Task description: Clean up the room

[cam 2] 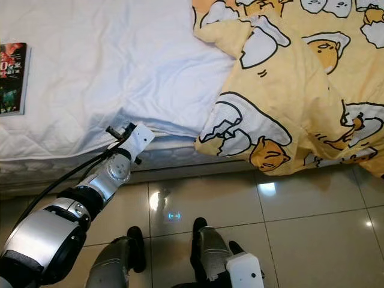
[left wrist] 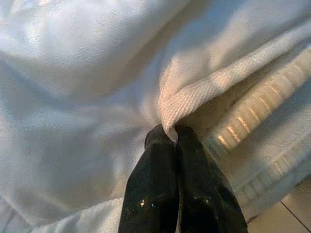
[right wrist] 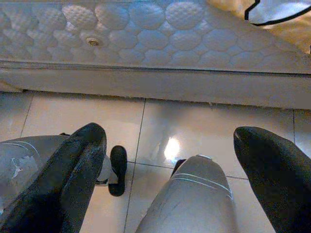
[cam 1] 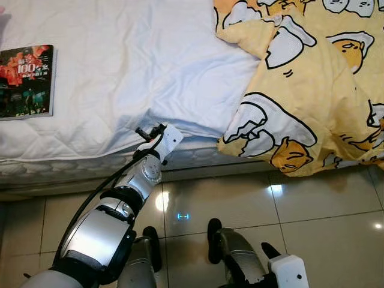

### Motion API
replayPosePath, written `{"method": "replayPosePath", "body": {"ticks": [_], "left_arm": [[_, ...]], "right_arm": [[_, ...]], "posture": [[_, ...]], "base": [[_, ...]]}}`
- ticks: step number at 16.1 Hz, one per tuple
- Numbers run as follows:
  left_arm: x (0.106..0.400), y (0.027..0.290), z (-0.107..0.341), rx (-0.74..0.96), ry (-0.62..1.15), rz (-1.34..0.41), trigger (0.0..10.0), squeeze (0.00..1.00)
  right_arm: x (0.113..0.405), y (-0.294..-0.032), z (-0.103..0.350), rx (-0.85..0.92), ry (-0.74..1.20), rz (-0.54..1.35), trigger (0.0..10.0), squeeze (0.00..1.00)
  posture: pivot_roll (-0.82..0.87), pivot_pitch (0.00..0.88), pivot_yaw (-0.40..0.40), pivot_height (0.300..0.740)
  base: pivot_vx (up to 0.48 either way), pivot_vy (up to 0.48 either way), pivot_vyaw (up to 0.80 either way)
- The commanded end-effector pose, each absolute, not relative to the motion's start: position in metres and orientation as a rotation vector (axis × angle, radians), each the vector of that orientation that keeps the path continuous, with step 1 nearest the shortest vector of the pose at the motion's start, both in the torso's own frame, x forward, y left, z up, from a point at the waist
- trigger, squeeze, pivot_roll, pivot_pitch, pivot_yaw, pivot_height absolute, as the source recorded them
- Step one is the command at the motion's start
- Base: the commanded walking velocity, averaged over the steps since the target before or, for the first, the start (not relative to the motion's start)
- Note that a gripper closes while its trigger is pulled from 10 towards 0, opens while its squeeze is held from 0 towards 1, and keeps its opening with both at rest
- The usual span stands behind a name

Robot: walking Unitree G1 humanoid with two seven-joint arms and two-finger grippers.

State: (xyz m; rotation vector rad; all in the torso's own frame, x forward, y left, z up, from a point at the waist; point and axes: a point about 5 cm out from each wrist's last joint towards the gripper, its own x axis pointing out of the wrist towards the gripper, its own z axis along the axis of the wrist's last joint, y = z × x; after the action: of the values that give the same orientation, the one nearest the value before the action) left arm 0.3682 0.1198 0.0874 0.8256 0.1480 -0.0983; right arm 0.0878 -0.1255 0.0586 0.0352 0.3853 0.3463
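Left gripper (left wrist: 170,133) at the mattress edge, fingers pressed together, pinching a fold of the white sheet (cam 1: 150,66). Right gripper (right wrist: 170,170) hangs low over the tiled floor (cam 1: 312,228), fingers spread wide. Yellow cartoon blanket (cam 1: 312,90) is crumpled on the bed's right side; book (cam 1: 27,81) lies at left.

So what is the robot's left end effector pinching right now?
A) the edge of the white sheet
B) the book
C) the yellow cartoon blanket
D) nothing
A: in the left wrist view the left end effector is closed on a fold of the white sheet at the mattress edge.
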Motion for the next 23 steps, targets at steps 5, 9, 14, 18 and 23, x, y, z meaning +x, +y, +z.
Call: {"method": "replayPosePath", "body": {"ticks": [5, 9, 14, 18, 23], "left_arm": [[0.339, 0.09, 0.047, 0.918, 0.2, -0.395, 0.0, 0.0], [0.31, 0.082, 0.015, 0.948, 0.27, -0.559, 0.0, 0.0], [0.286, 0.101, -0.014, 1.03, 0.4, -0.611, 0.0, 0.0], [0.266, 0.096, -0.03, 1.054, 0.44, -0.691, 0.0, 0.0], [0.263, 0.112, -0.031, 0.857, 0.461, -0.589, 10.0, 1.0]], "right_arm": [[0.079, -0.127, 0.049, 0.035, 0.455, 0.345, 10.0, 0.0], [0.077, -0.128, 0.047, 0.033, 0.467, 0.35, 10.0, 0.0], [0.074, -0.128, 0.045, 0.025, 0.48, 0.361, 10.0, 0.0], [0.072, -0.129, 0.043, 0.014, 0.489, 0.373, 10.0, 0.0], [0.085, -0.136, 0.038, 0.004, 0.469, 0.351, 10.0, 0.0]], "posture": [[-0.22, 0.37, -0.042, 0.74], [-0.22, 0.377, -0.045, 0.74], [-0.22, 0.379, -0.053, 0.74], [-0.22, 0.38, -0.059, 0.74], [-0.2, 0.323, -0.03, 0.74]], "base": [[0.0, 0.0, 0.0], [0.0, 0.0, 0.0], [0.0, 0.0, 0.0], [0.0, 0.0, 0.0], [0.0, 0.0, 0.0]]}}
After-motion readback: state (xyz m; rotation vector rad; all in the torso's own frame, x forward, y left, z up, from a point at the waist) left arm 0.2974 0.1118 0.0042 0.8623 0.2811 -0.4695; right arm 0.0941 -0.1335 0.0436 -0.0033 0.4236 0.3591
